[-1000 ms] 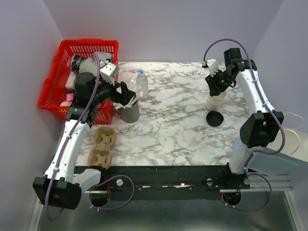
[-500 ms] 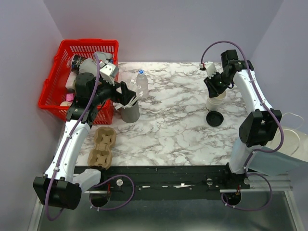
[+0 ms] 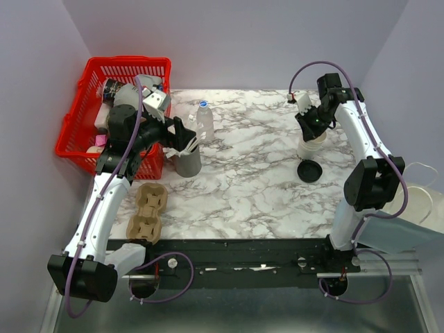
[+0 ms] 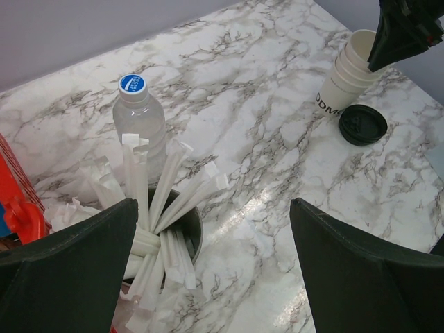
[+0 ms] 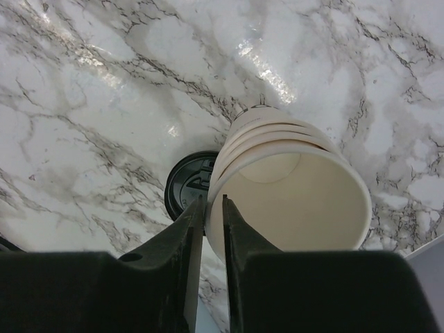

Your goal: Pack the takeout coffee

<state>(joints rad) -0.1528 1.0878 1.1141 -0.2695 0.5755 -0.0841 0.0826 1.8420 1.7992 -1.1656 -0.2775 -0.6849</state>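
A stack of cream-white paper cups [image 3: 310, 147] without lids stands at the far right of the marble table; it also shows in the left wrist view [image 4: 347, 76]. A black lid [image 3: 309, 171] lies flat beside it. My right gripper [image 3: 311, 121] is above the stack. In the right wrist view the right gripper [image 5: 213, 201] is shut on the rim of the top cup [image 5: 291, 187], one finger inside and one outside, with the lid [image 5: 186, 184] behind it. My left gripper [image 4: 214, 208] is open and empty over the grey cup of straws [image 4: 159, 222], at the table's left [image 3: 182, 135].
A brown cardboard cup carrier [image 3: 147, 210] lies near the front left. A red basket [image 3: 125, 66] with mixed items stands at the far left. A clear water bottle [image 3: 204, 119] stands behind the grey straw cup [image 3: 187, 163].
My right gripper has shifted slightly downward at the cup stack. The left arm has not moved.
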